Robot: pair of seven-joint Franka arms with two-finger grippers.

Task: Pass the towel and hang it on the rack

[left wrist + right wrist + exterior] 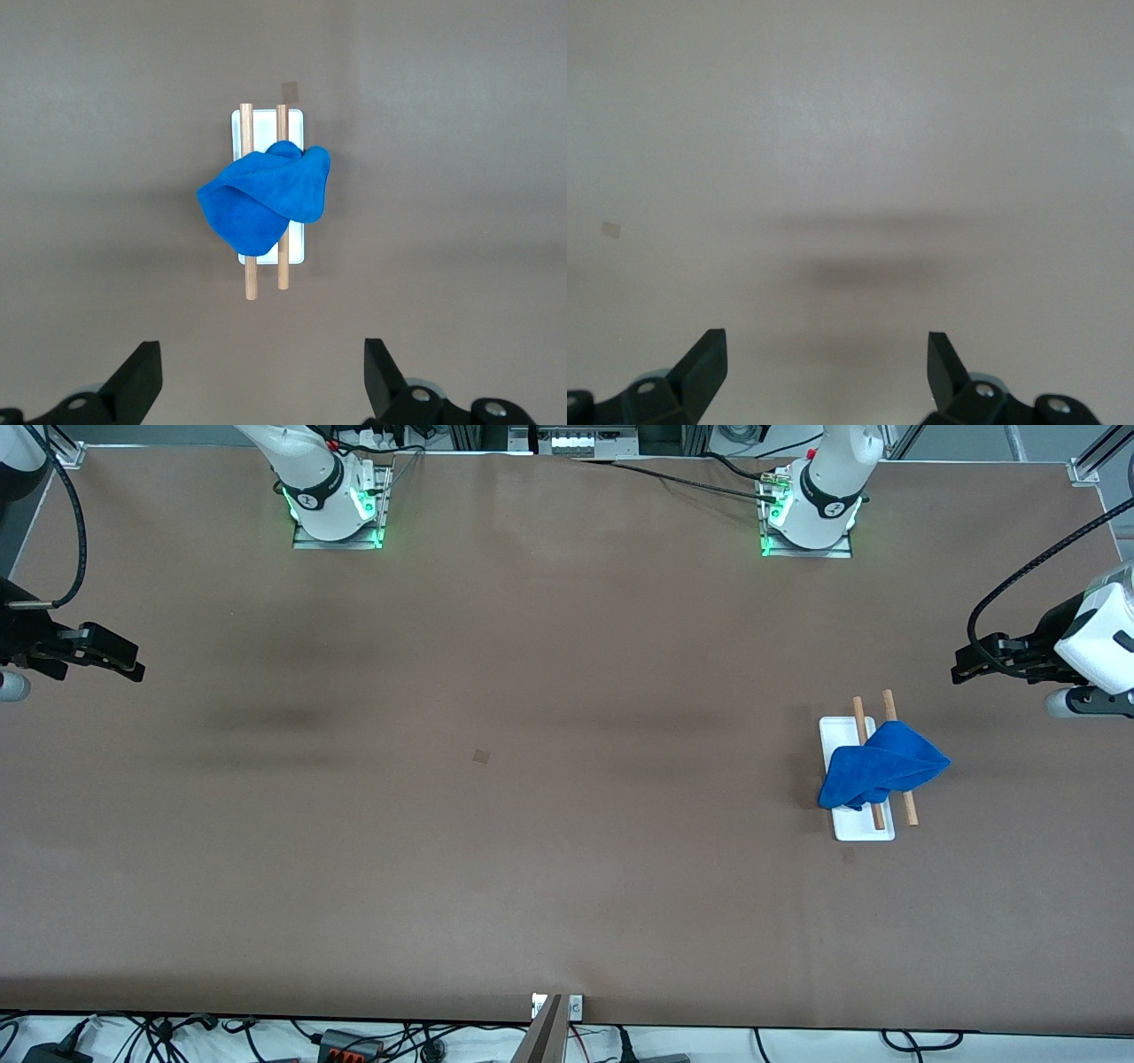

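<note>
A blue towel (884,766) (264,199) lies draped over the two wooden rods of the rack (862,828) (298,252), whose white base rests on the table toward the left arm's end. My left gripper (966,669) (263,372) hovers open above the table beside the rack, nothing between its fingers. At the right arm's end of the table, my right gripper (124,666) (827,367) hangs open and empty over bare table, well away from the towel.
The brown table (496,850) stretches wide between the two arms. A small dark patch (481,756) marks its middle. Both arm bases (335,505) stand along the edge farthest from the front camera. Cables lie along the edge nearest to it.
</note>
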